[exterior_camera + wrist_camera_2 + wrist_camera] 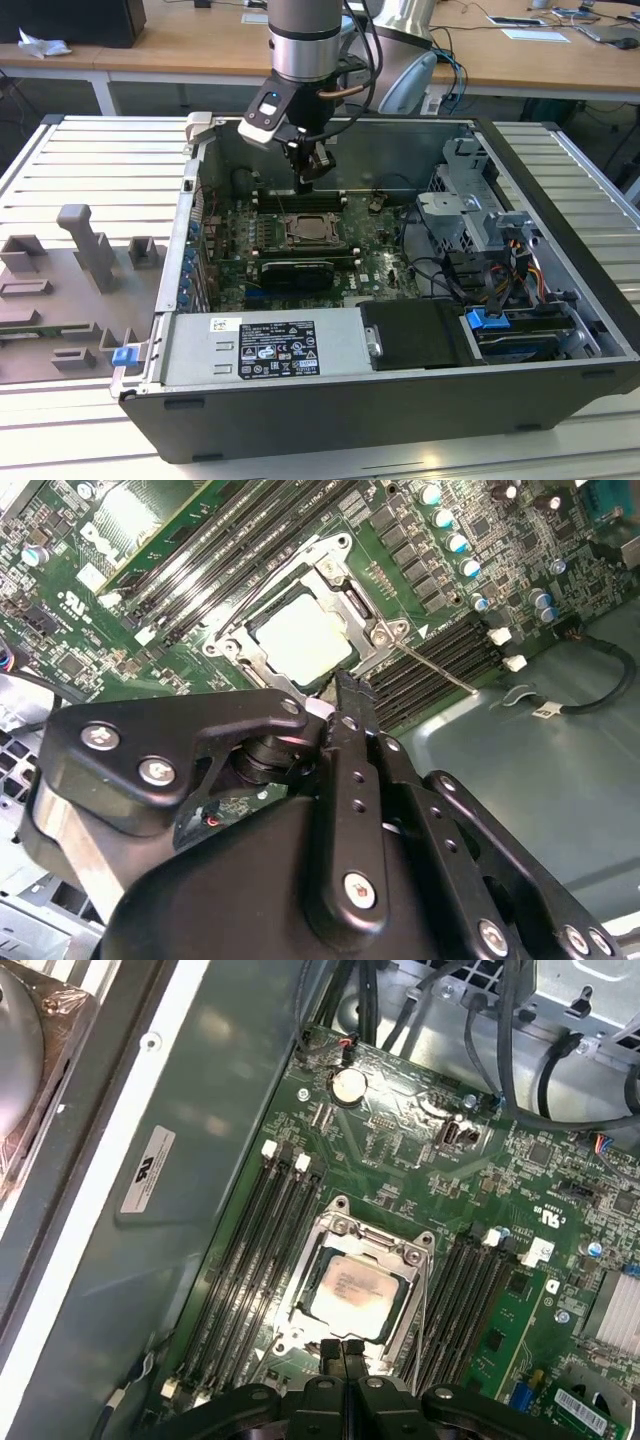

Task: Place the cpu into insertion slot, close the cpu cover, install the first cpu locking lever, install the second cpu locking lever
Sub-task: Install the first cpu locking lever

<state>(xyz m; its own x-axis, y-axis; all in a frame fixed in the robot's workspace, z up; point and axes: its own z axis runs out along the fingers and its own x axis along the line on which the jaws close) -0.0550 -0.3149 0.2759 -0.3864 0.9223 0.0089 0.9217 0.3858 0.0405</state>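
Gripper (pixel 342 1348) fingers pressed together, nothing between them – tips near socket (pixel 298 1312) edge, cpu (pixel 355 1295) seated in socket, cpu cover (pixel 372 1242) lying flat around it, motherboard (pixel 400 1130) inside computer case (pixel 350 425) on ribbed metal table (pixel 90 160)

The cpu (pixel 355 1295) has a pale silver-grey face with a faint brownish tint, framed by the shiny silver cpu cover (pixel 372 1235). The motherboard (pixel 400 1150) is green, with black memory slots (pixel 250 1250). The gripper (pixel 345 1348) is matt black. The computer case (pixel 400 410) is dark grey, and the worktop (pixel 90 150) is ribbed pale grey.
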